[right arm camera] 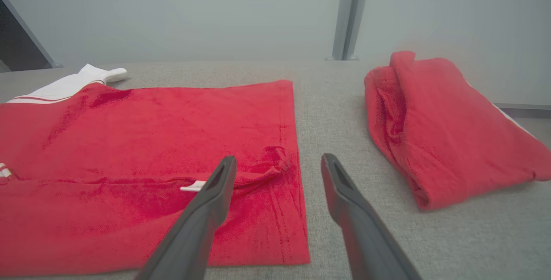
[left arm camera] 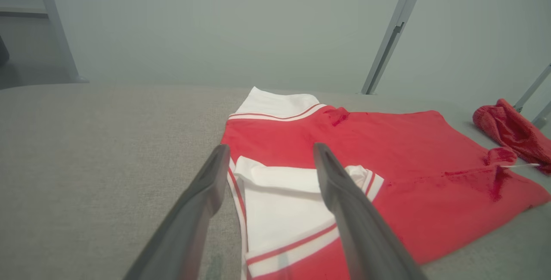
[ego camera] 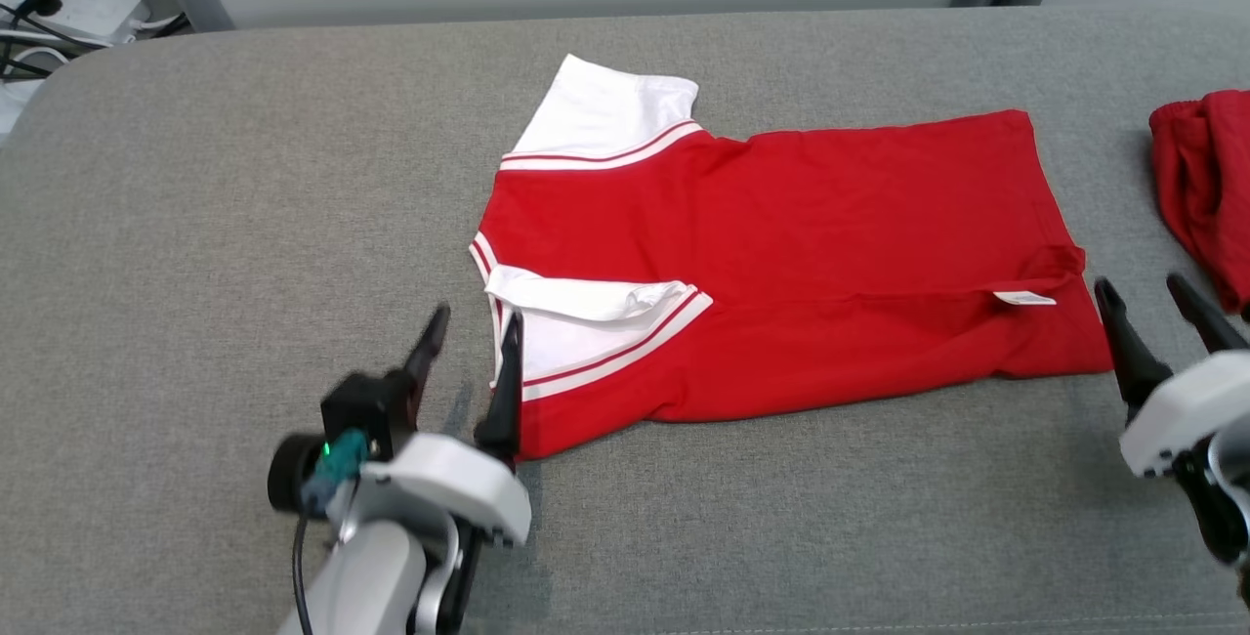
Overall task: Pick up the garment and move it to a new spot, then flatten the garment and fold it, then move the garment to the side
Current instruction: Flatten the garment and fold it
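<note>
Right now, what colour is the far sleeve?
White sleeve with a thin red stripe; best in head view.

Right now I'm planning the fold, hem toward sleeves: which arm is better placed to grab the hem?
Right, probably: the right gripper stands open at the hem of the shirt, by the white tag; the left gripper is at the sleeve end.

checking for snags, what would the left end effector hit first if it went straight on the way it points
Probably the grey panel behind the table, ahead of the left end effector; the red garment lies flat, below its path.
</note>
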Tool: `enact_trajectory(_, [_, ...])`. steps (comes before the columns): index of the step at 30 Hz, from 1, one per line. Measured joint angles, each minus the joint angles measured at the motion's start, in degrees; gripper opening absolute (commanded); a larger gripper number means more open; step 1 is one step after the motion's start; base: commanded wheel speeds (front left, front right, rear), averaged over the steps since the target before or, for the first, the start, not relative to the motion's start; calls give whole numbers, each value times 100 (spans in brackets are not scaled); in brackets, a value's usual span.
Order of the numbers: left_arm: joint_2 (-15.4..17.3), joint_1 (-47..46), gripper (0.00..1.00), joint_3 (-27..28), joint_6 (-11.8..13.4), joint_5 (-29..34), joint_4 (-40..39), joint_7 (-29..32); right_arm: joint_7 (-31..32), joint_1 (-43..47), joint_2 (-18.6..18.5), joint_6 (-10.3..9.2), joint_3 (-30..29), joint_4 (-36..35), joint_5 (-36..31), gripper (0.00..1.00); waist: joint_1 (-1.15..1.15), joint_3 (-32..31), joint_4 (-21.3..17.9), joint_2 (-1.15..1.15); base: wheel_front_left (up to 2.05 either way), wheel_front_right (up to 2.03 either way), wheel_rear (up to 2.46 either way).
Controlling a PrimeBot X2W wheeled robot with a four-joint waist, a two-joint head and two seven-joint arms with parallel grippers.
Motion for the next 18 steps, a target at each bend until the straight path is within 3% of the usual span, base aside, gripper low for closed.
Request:
enact_trajectory(7, [-34,801,100,-74,0,-156,-149,16,1,757,181,0,-664,-85,-366,100,0,-61,51,0,0,0,0])
enact_trajectory(18, [-136,805,100,-275,-1,-333,188,542,1,923,327,0,-978,-185,-609,100,0,48,70,0,0,0,0])
